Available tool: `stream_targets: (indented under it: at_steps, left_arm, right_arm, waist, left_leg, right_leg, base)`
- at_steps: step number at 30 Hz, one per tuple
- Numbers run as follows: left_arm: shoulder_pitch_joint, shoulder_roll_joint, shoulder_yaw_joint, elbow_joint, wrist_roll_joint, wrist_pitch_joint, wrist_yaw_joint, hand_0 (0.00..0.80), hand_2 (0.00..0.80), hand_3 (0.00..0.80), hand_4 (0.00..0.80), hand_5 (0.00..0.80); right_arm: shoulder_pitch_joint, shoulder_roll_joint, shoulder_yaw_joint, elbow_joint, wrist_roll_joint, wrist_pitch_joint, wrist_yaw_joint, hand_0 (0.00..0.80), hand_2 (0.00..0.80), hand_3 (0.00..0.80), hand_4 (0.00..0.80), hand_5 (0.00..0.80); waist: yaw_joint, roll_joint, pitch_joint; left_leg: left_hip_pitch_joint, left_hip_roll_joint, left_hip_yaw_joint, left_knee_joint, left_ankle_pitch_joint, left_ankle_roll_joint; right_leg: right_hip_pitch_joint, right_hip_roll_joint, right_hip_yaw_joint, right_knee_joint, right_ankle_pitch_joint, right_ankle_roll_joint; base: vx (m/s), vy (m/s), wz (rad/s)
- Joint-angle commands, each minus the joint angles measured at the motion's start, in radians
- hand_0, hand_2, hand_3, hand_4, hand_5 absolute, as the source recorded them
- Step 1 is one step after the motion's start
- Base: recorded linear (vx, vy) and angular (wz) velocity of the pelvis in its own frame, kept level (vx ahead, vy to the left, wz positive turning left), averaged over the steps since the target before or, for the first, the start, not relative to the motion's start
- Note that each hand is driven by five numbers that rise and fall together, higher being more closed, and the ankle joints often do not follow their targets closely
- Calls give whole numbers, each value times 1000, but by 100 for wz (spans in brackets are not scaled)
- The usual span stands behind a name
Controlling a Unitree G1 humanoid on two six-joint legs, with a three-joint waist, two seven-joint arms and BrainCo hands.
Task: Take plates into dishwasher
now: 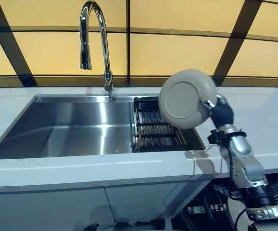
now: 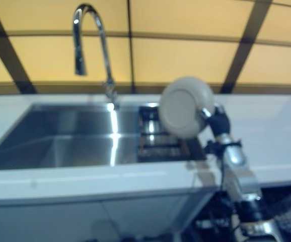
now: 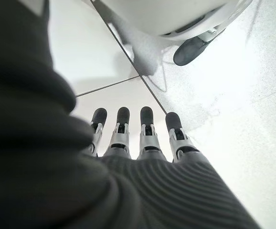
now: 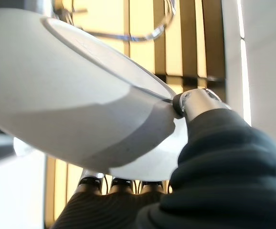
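Right robot hand pinches an upturned plate above the sink's dark rack.

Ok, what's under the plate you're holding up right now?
Under the plate, pinched by the right hand, sits the dark slatted rack at the sink's right end. The plate hides the rack's right rear corner.

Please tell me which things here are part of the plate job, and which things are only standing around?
Part of the job:
- plate, held up on edge above the sink
- right hand, gripping the plate's rim

Only standing around:
- faucet
- sink
- dark rack in the sink's right part
- counter
- left hand, idle, fingers straight
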Motion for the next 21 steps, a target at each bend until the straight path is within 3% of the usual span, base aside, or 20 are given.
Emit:
stream_targets:
  at_steps: [1,5,11,14,16,18,21]
  left_arm:
    - [-39,11,-10,45,71,-6,-13,0,0,0,0,0]
    - [-50,43,9,56,72,4,3,0,0,0,0,0]
    - [-95,85,34,62,15,14,5,0,0,0,0,0]
    - [-97,92,22,50,0,22,11,0,0,0,0,0]
    - [-97,96,16,35,-11,26,11,0,0,0,0,0]
    - [-100,94,21,28,-19,28,11,0,0,0,0,0]
    - [-101,92,33,24,-15,24,3,0,0,0,0,0]
  right_arm:
    - [-52,-51,-123,-70,1,-99,-26,800,800,800,800,800]
    - [-16,-61,-173,-61,8,-110,-23,800,800,800,800,800]
    - [42,-55,-202,-45,16,-161,-39,800,800,800,800,800]
    - [47,-52,-195,-25,-38,-173,-75,800,800,800,800,800]
    - [41,-57,-187,-7,-58,-171,-102,800,800,800,800,800]
    - [42,-67,-189,13,-53,-173,-97,800,800,800,800,800]
    - [49,-73,-189,19,-57,-172,-111,800,800,800,800,800]
  waist:
    - [-15,2,66]
    - [-41,2,93]
    - [-45,27,94]
    - [-30,19,81]
    - [-23,9,76]
    - [-15,-3,64]
    - [-10,-11,64]
  left_leg:
    - [-8,-38,4,5,-57,50]
    - [-2,-14,58,5,-50,44]
    - [-38,37,135,5,-16,59]
    - [-61,52,177,5,-6,58]
    - [-71,58,203,5,1,57]
    - [-76,65,232,5,-3,42]
    - [-82,83,272,9,11,28]
  right_leg:
    - [-6,-72,-23,44,90,122]
    - [-86,-95,-54,108,135,141]
    - [-33,-159,-88,271,78,112]
    - [45,-190,-95,274,78,118]
    - [90,-190,-99,250,67,126]
    - [164,-169,-127,173,6,142]
    - [197,-141,-161,110,-36,140]
  base:
    - [-112,36,-45]
    - [-140,28,-61]
    - [-210,-39,-53]
    - [-200,-165,-107]
    - [-190,-231,-101]
    - [-132,-276,-79]
    - [-96,-260,-65]
